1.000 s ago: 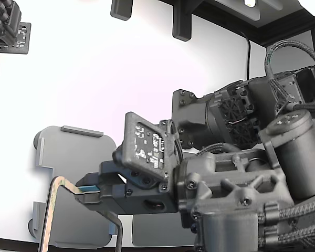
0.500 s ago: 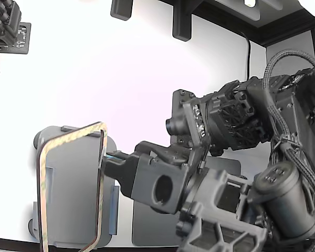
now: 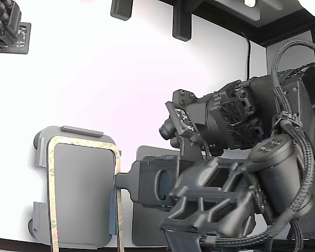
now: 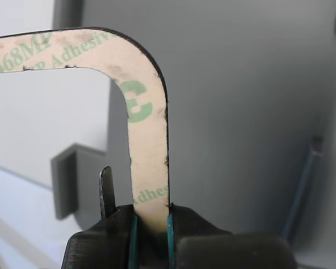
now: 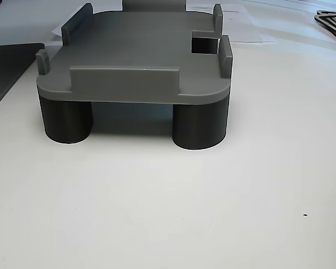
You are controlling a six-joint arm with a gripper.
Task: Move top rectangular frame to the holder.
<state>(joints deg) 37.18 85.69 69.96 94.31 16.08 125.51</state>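
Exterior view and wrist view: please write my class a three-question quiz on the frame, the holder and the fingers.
1. True or false: the fingers are open and hold nothing.
2. In the exterior view, the frame is seen over: A) the holder; B) the dark mat; C) bare table.
3. In the wrist view, what colour is the print on the frame?

Key: 1 false, they clamp a straight side of the frame; 2 A; 3 green.
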